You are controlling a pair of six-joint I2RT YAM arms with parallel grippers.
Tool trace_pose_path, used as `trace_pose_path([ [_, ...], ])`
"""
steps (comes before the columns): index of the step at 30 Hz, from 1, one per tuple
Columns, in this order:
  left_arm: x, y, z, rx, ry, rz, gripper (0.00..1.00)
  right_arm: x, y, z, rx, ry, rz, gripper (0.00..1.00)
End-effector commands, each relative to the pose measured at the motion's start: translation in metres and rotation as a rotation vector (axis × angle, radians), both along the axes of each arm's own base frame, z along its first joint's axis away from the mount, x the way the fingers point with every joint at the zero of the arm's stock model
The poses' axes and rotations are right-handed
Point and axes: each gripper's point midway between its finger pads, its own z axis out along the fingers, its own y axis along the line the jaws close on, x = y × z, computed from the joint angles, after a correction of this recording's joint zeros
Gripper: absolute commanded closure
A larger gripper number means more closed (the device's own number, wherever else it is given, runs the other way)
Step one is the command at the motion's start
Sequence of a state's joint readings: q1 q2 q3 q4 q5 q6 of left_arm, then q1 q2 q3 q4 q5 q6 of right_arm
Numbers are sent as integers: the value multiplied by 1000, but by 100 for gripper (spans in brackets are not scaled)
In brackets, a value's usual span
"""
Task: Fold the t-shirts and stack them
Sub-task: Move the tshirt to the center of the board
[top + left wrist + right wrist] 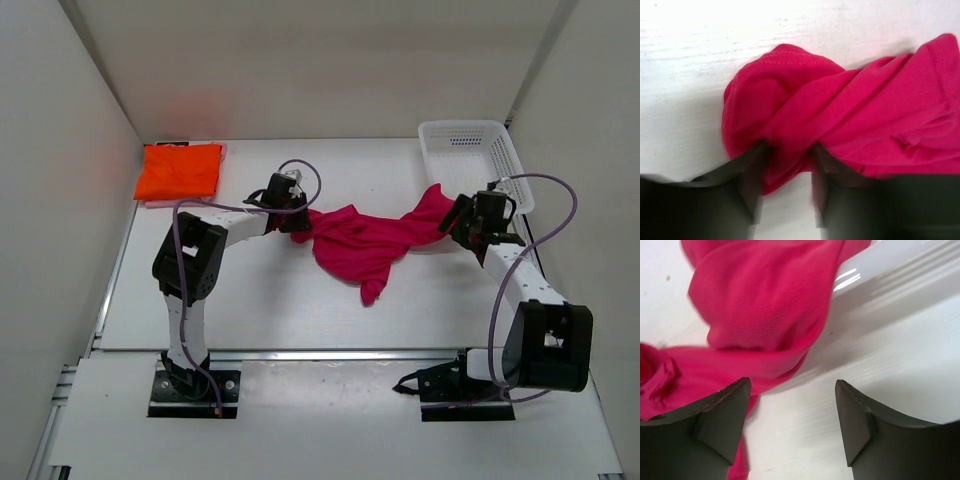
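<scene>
Left gripper [790, 147] closing on the crumpled magenta shirt [360, 240] mid-table, right gripper [792, 384] gaping empty; orange shirt [180, 170] already folded, far-left corner.

big shirt [360, 240]: one end between left gripper [788, 150] fingers, other end ahead of right gripper [792, 387] left finger; basket [432, 150] just beyond.

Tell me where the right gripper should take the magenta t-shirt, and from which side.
Take the magenta t-shirt at its bunched right end beside the white mesh basket, coming from the right. The fabric gathers into a thick fold there, just ahead of the open right gripper; the left gripper sits at the other end.
</scene>
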State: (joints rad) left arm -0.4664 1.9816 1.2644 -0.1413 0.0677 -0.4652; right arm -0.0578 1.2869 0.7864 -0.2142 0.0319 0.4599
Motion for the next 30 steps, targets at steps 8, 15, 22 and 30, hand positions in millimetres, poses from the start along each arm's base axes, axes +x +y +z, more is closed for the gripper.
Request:
trace_pose_path([
  [8, 8, 0, 15, -69, 3, -7, 100, 57, -9, 40, 79, -202, 64, 76],
  [15, 4, 6, 11, -49, 18, -12, 100, 52, 4, 102, 11, -354, 102, 100],
  [22, 5, 14, 8, -19, 13, 0, 100, 48, 44, 190, -99, -597, 239, 100],
  [30, -3, 21, 21, -21, 1, 2, 100, 49, 97, 241, -171, -674, 352, 100],
])
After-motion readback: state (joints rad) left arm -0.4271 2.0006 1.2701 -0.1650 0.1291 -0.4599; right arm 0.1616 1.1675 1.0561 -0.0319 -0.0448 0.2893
